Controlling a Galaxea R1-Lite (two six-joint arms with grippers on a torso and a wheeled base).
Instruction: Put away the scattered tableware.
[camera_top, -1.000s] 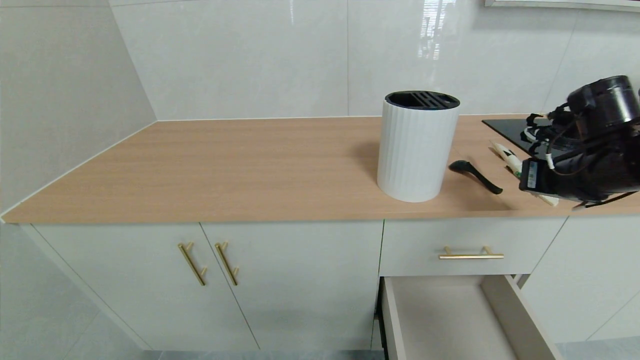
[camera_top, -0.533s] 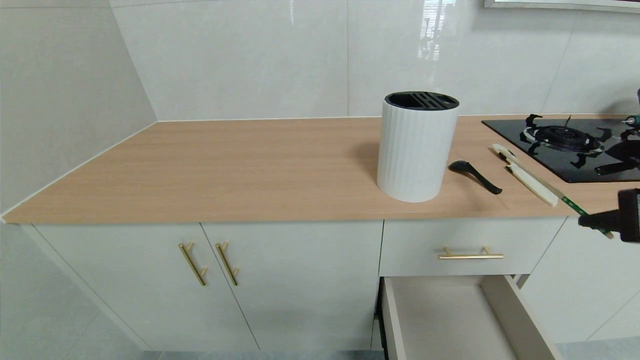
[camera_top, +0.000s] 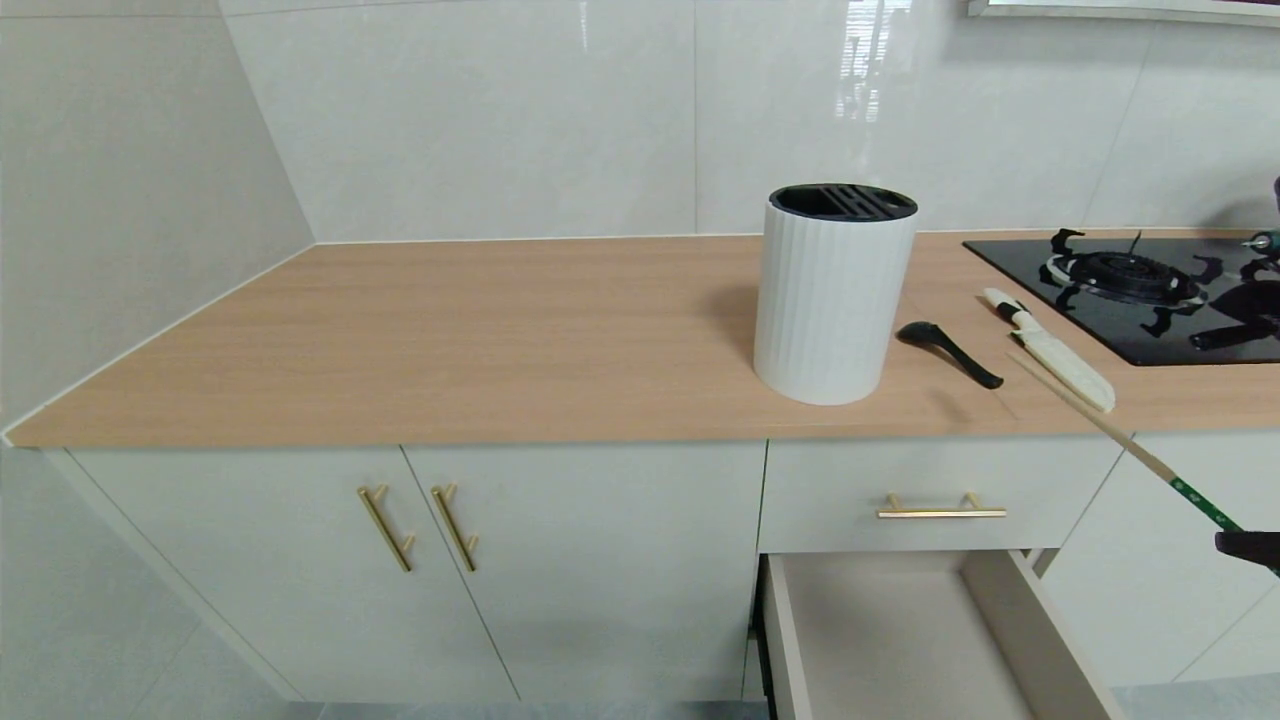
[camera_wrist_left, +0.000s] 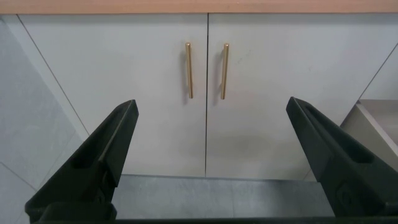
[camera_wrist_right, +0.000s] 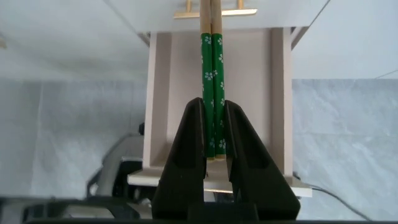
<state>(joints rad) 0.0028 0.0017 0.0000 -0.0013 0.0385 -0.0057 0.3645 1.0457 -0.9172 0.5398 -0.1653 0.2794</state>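
Right hand (camera_top: 1250, 545) — mostly off-frame, perhaps one finger.

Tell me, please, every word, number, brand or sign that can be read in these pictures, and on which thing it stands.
No readable text anywhere.
White ribbed cylindrical holder with a black slotted top: plain, no print.
Pair of wooden chopsticks with green ends, held in the right gripper: only small white flower marks, no letters.
Gold metal cabinet handles: plain.

No text, label, brand, number or sign can be read on anything.
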